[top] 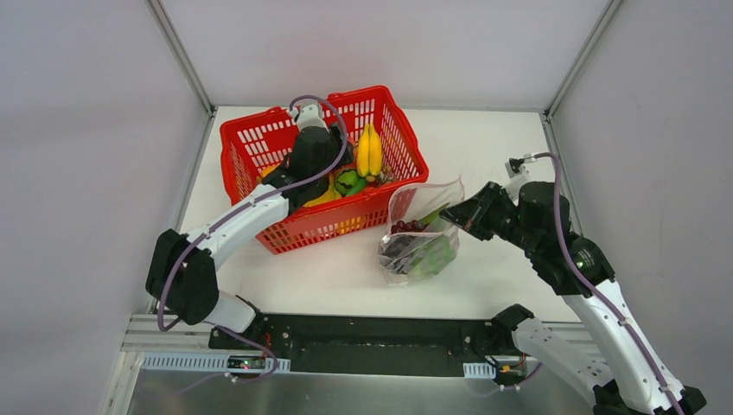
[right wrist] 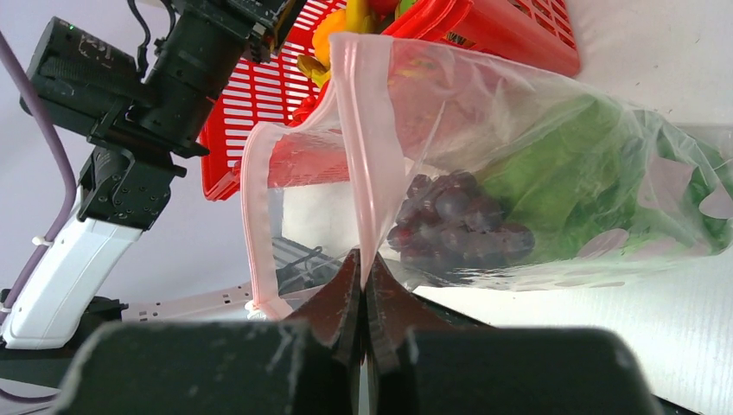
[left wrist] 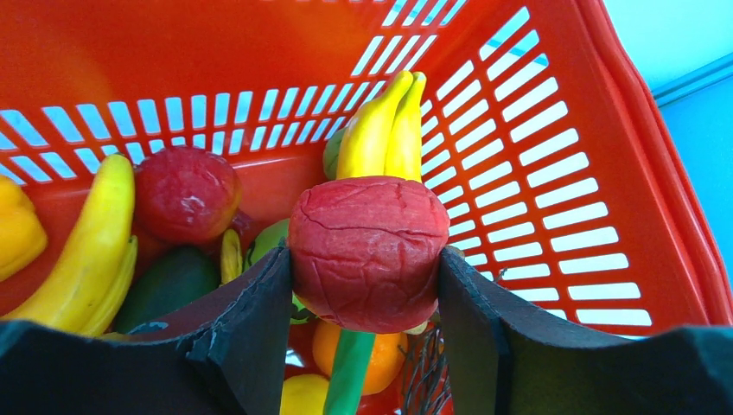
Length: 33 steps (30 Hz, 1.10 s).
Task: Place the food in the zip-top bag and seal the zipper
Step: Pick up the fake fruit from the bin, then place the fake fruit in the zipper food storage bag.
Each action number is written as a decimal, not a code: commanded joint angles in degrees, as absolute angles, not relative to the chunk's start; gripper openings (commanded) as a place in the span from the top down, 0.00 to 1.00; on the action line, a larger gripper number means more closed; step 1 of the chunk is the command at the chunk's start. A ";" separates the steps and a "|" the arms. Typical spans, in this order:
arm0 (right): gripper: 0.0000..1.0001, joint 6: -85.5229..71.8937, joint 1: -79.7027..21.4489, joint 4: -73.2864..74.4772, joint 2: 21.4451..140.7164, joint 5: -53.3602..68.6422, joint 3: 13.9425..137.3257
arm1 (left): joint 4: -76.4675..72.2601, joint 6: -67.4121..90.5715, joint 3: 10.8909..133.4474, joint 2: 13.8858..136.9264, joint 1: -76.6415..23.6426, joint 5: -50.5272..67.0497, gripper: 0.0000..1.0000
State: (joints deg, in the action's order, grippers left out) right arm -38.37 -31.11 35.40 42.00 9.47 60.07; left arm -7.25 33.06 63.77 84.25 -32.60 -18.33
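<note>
The left gripper [left wrist: 365,264] sits inside the red mesh basket [left wrist: 562,173], its jaws closed partway onto the red apple [left wrist: 367,246] and pressing its widest part from both sides. The apple looks like light, stiff plastic with wrinkled skin. It should carry easily, though its round flanks could slip from a shallow hold. The right gripper [right wrist: 363,272] is pinched tight on the zipper [right wrist: 356,156] of the zip-top bag [right wrist: 562,112], which lies on the table [top: 493,143] beside the basket, with purple grapes [right wrist: 458,220] and green lettuce [right wrist: 596,186] inside. The bag's film looks limp, so the strip is probably the firmest hold.
</note>
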 commanded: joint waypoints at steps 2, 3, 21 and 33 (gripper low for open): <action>0.98 -39.20 -30.94 31.98 40.63 10.63 60.46 | -5.30 29.35 63.23 77.76 -32.67 -17.53 0.90; 0.98 -39.28 -30.98 31.99 40.53 10.59 60.42 | -5.42 29.09 62.90 76.66 -32.80 -16.82 0.90; 0.98 -40.03 -30.96 31.01 40.73 11.05 60.21 | 2.17 18.07 72.59 61.58 -46.90 6.60 0.87; 0.98 -40.43 -31.01 30.29 40.70 10.72 59.85 | 5.95 10.78 75.25 65.40 -56.65 18.37 0.85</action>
State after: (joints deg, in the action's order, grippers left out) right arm -39.48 -31.11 34.81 41.45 9.89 59.40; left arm 4.91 14.55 72.84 63.83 -54.81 13.56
